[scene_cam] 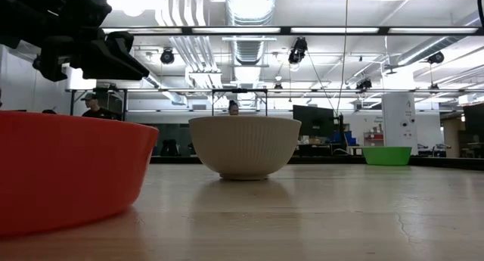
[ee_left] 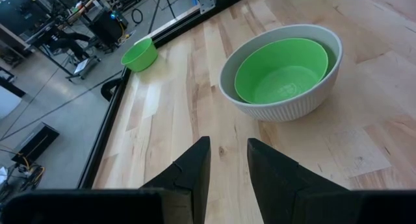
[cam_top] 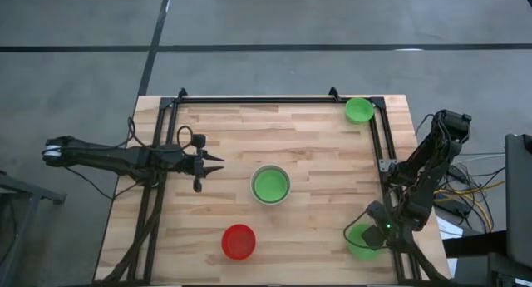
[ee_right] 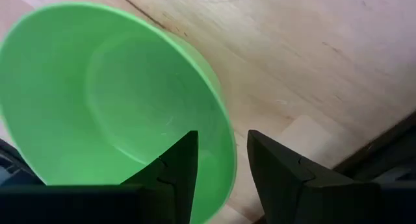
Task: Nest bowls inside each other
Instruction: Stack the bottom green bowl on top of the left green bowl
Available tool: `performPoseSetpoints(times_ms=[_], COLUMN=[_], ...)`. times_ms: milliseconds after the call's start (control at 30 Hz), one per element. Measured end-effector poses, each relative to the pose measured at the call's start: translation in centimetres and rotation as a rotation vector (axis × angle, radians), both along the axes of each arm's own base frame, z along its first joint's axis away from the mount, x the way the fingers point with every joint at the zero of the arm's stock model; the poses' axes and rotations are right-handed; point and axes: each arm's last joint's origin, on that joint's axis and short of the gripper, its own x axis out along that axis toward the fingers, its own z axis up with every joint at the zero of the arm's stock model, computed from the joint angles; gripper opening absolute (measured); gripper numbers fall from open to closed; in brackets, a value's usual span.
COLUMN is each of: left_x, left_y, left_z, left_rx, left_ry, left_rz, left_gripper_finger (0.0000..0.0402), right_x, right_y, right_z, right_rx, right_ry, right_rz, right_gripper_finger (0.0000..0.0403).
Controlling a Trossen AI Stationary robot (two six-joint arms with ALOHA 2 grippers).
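Your right gripper (ee_right: 221,169) reaches down at the table's near-right corner, fingers straddling the bright green plastic bowl's (ee_right: 97,100) rim. Your left gripper (ee_left: 227,165) hovers part-open, empty, facing the ribbed off-white bowl (ee_left: 286,107).

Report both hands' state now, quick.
Left hand: open, empty, above the table short of the white bowl.
Right hand: open, straddling a green bowl's rim.

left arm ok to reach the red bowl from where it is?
Probably yes. The left hand hovers open and empty over bare table, the red bowl sits alone nearby, and the white bowl is off to the side.
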Motion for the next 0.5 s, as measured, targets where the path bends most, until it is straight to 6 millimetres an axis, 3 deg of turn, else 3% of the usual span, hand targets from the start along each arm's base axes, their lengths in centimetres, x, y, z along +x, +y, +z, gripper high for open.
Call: performPoseSetpoints(times_ms=[367, 500], left_x=[0.0, -0.01], left_y=[0.0, 0.0], left_z=[-0.04, -0.04], left_rx=[0.0, 0.0], left_ry=[0.003, 0.003], left_rz=[0.0, 0.0], left_gripper_finger=[0.0108, 0.0108], right_x=[0.02, 0.0], right_y=[0.08, 0.1], right_z=[-0.55, -0.55], right_rx=[0.003, 0.006], right_ry=[0.004, 0.005], right_rz=[0.004, 0.006], right_gripper_finger=[0.013, 0.0107])
